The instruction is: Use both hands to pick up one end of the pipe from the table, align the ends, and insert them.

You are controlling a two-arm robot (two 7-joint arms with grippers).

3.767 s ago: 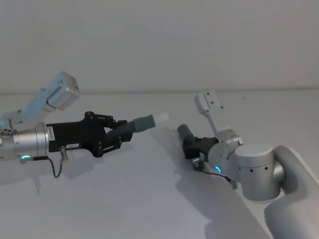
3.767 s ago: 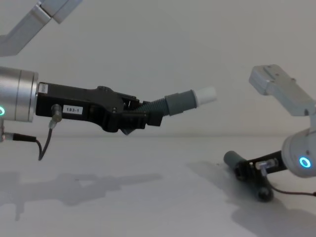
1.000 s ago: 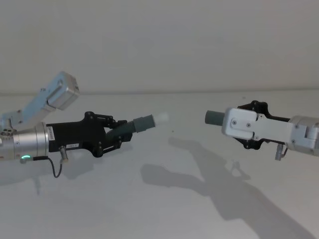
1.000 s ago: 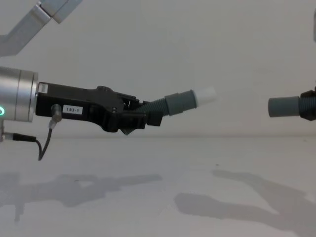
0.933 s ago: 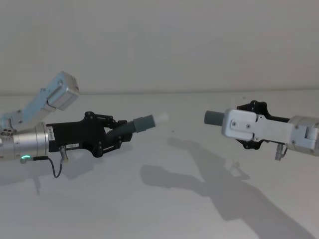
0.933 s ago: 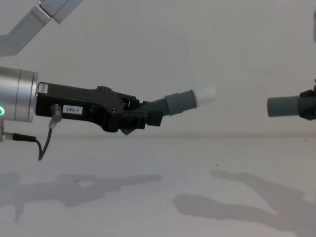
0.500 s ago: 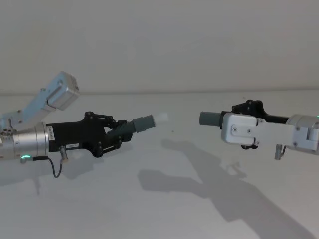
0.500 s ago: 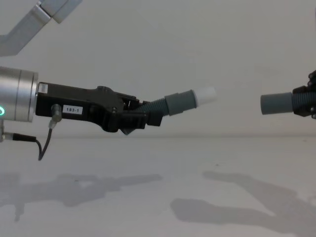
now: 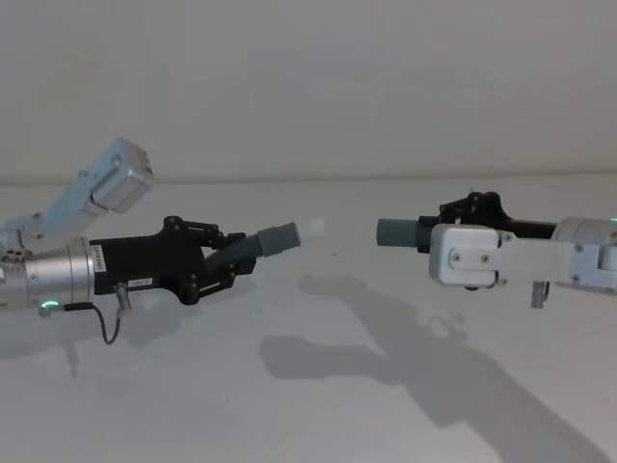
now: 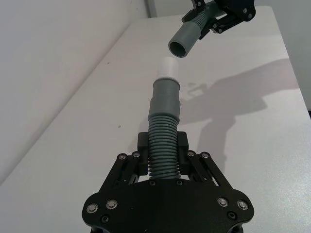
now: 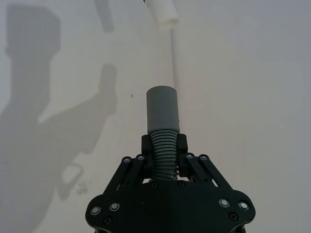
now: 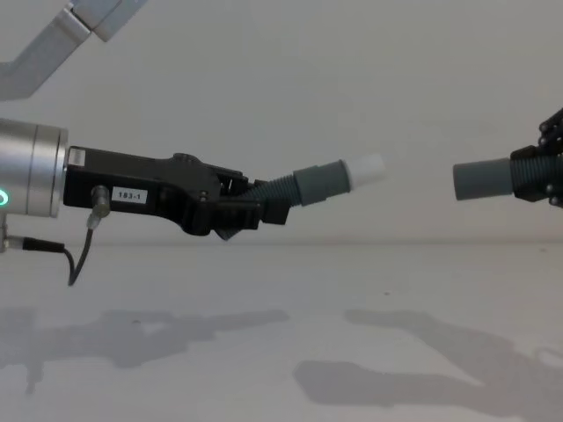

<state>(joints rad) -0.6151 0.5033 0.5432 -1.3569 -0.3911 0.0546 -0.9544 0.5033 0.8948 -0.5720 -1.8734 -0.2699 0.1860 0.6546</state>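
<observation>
Left gripper (image 9: 231, 262) is raised above the white table (image 9: 308, 405), jaws clamped on the ribbed body of the white-tipped hose piece (image 9: 275, 238). That piece angles upward out of the jaws toward the right, white tip (image 12: 368, 169) leading, clear of the table. A small white label on the side of the gripper body reads "183-1" (image 12: 128, 196) in the chest view. A green light (image 9: 45, 308) shows on the silver wrist.

Right gripper (image 9: 445, 224) is raised at about the same height, jaws clamped on the ribs of the second grey hose piece (image 12: 493, 178). Its smooth grey cuff (image 9: 395, 231) points left, toward the white tip.

The two ends face each other, apart, not touching; open air between them. In the left wrist view the cuff's open mouth (image 10: 178, 49) sits just beyond the white tip and slightly off its axis. In the right wrist view the white tip (image 11: 162, 13) lies ahead of the cuff, also offset.

Shadows of both arms fall on the table below.
</observation>
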